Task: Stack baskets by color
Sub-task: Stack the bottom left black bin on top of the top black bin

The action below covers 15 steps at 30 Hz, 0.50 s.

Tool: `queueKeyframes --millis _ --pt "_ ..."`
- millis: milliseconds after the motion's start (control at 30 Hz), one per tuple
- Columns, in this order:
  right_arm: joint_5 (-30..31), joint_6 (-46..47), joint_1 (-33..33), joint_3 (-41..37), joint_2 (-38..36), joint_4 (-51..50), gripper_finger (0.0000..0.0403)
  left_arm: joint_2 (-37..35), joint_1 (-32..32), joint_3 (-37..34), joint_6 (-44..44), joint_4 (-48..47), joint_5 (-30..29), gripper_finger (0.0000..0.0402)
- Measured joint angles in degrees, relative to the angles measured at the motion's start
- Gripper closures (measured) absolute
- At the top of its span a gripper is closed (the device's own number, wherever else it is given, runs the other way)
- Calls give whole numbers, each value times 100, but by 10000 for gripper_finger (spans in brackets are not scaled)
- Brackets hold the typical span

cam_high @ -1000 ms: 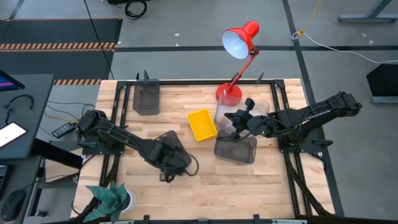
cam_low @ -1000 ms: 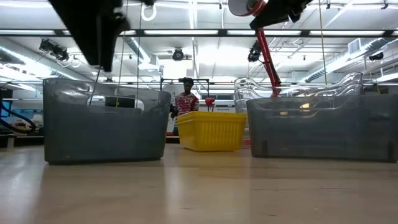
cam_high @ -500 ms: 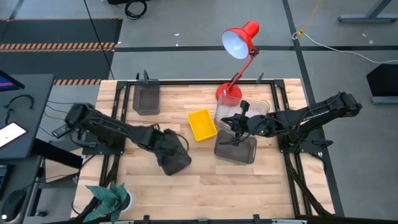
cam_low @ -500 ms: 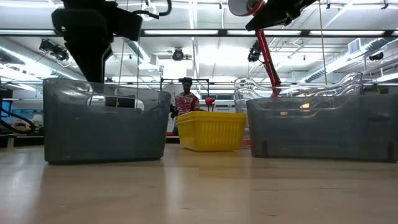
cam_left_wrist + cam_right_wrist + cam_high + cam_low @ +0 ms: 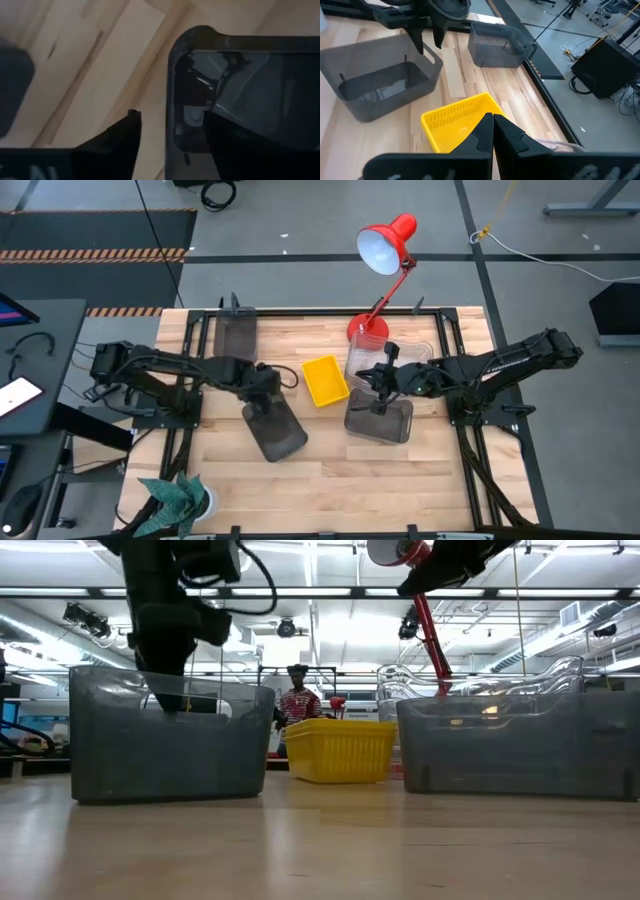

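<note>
On the far left, off the table [image 5: 330, 465], a phone [image 5: 18, 395] lies on a dark desk. Nothing on it can be read. No words or labels can be read on any of the things here.

The left gripper [image 5: 266, 406] is over the far end of a smoky grey basket [image 5: 274, 430]. Its two fingers are spread apart, one on each side of the basket's short wall. In the left wrist view the wall [image 5: 172, 100] sits between the fingers [image 5: 117, 145], and it does not look pinched. The basket sits flat on the wood in the front left part of the table.

Another grey basket [image 5: 237, 338] sits at the back left corner, well apart from the first one.

A small yellow basket [image 5: 325, 380] sits near the middle of the table, just beside the left gripper.

A bit more to the right are clear baskets [image 5: 372, 358], next to the base of the red desk lamp [image 5: 388, 242]. In front of them sits one more grey basket [image 5: 379, 419].

The right gripper [image 5: 381, 380] hangs over that spot, above the clear baskets and the grey one. Its fingers are pressed together and hold nothing.

In the low view a person [image 5: 298, 700] in a striped top stands far back in the room.
</note>
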Motion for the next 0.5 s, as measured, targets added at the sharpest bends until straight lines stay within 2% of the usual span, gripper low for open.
queueKeyframes --millis 100,233,367,500 --pt "1 106 0 0 0 -132 393 -1 230 -179 195 79 248 164" --pt "1 253 4 0 0 -246 393 -1 434 -420 452 284 509 165" --pt "2 332 29 0 0 -273 393 1 591 -650 561 564 690 197" --pt "0 400 63 0 0 -273 393 1 714 -754 672 618 857 247"
